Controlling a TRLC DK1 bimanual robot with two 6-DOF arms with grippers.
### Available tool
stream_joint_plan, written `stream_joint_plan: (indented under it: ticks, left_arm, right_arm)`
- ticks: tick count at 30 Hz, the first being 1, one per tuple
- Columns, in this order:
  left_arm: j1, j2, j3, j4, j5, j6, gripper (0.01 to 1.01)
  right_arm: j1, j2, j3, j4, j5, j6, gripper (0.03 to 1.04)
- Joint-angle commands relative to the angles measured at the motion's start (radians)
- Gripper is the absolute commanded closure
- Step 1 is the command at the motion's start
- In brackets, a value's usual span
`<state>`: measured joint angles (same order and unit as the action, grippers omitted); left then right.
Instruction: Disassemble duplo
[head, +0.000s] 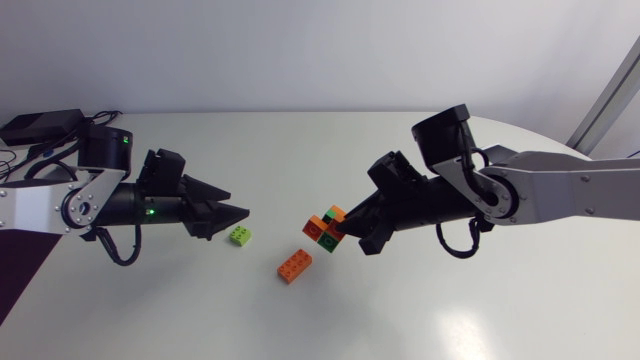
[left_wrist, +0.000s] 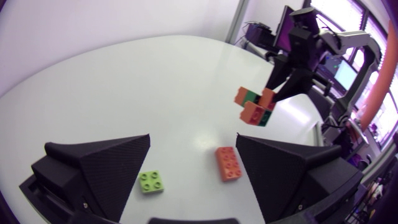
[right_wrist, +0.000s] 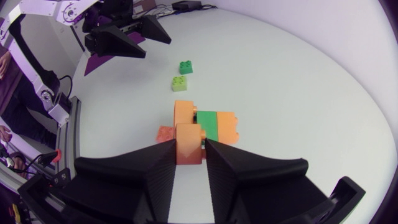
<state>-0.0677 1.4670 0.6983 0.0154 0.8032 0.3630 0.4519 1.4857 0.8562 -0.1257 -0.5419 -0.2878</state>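
Counter (head: 300, 325): white, and it fills most of the head view. Our left arm (head: 95, 200) enters from the frame's left edge at mid-height. Our right arm (head: 545, 190) enters from the right edge. Both point toward the centre, with their tips well apart.

Right claw (head: 347, 230) (right_wrist: 189, 148): clenched on the duplo assembly (head: 326, 228) (left_wrist: 254, 106) (right_wrist: 208, 124), just right of the frame's centre in the head view. In its own wrist view we see both fingers pressing the two sides of one orange brick at the assembly's near end.

Left claw (head: 237, 222) (left_wrist: 193, 140): released, fingers spread wide, left of centre in the head view.

Assembly appearance: a small stepped cluster of orange, bright green and red-orange bricks, with studs showing on the orange ones. We cannot count the bricks. The end toward the right claw is hidden by the fingers. In the left wrist view it looks raised off the counter, though we cannot confirm the gap.

Loose orange brick (head: 294, 266) (left_wrist: 227, 163): oblong, studs up, flat on the counter. In the head view it sits below and left of the assembly, apart from it. In the right wrist view a reddish corner beside the held bricks may be this brick.

Lime brick (head: 240, 236) (left_wrist: 151, 181) (right_wrist: 180, 83): small, square, four studs. It lies flat on the counter just below the left claw's tips in the head view.

Darker green brick (right_wrist: 185, 66): we make it out only in the right wrist view, just beyond the lime brick and toward the left claw.
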Motion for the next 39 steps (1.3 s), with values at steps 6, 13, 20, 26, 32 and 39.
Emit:
stream_joint_plan:
  ticks: [6, 13, 20, 26, 32, 39]
  left_arm:
    - [-0.026, -0.080, -0.005, -0.187, 0.165, 0.191, 0.056]
    - [-0.144, -0.125, -0.048, -0.278, 0.166, 0.349, 0.057]
    - [-0.185, -0.152, -0.082, -0.281, 0.166, 0.402, 0.057]
    - [-0.179, -0.145, -0.077, -0.272, 0.157, 0.402, 0.056]
    - [-0.179, -0.139, -0.075, -0.269, 0.149, 0.402, 0.056]
    - [-0.181, -0.137, -0.074, -0.269, 0.148, 0.401, 0.079]
  right_arm:
    - [0.050, -0.051, -0.063, 0.064, -0.052, -0.002, 0.80]
    - [0.079, -0.058, -0.068, 0.089, -0.113, -0.002, 0.80]
    - [0.103, -0.058, -0.071, 0.090, -0.167, -0.004, 0.80]
    - [0.119, -0.073, -0.085, 0.087, -0.213, -0.016, 0.80]
    - [0.143, -0.087, -0.095, 0.086, -0.213, -0.031, 0.80]
    - [0.159, -0.090, -0.100, 0.086, -0.213, -0.033, 0.80]
